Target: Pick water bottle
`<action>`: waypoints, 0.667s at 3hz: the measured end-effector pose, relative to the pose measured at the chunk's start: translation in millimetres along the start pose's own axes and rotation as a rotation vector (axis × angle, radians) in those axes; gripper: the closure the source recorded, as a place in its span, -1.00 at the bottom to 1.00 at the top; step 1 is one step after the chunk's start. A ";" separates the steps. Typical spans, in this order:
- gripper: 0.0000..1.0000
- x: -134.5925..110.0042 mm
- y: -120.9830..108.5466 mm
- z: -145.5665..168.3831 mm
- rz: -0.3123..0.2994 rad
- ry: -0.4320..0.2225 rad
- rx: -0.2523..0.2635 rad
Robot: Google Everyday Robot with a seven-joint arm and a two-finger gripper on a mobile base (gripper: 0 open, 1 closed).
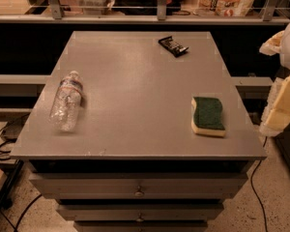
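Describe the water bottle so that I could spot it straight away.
Start at the grey cabinet top filling the view. On its left side, away from the gripper off the right edge, lies the water bottle. It alone is clear, crinkled plastic with a white cap, unlike the green sponge and the dark wrapper.

Worktop (135,105): flat grey. Drawers (139,183) below: same grey.
Bottle (66,102): clear and crinkled, with a white cap and a white-blue-red label band.
Sponge (208,115): dark green top, pale yellow underside.
Wrapper (173,46): black with pale markings.
Claw (284,100), at right edge: cream-yellow and white.
Floor (280,202): speckled beige.
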State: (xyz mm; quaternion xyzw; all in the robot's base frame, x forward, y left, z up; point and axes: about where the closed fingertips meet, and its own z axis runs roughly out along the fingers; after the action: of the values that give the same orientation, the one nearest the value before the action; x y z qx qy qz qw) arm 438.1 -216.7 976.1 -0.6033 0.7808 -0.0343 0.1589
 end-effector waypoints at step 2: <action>-1.00 -3.8 9.7 -3.2 -0.098 -0.017 -0.002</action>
State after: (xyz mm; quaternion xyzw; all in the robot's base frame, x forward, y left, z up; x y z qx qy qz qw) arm 429.0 -210.9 977.6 -0.6414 0.7489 -0.0360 0.1629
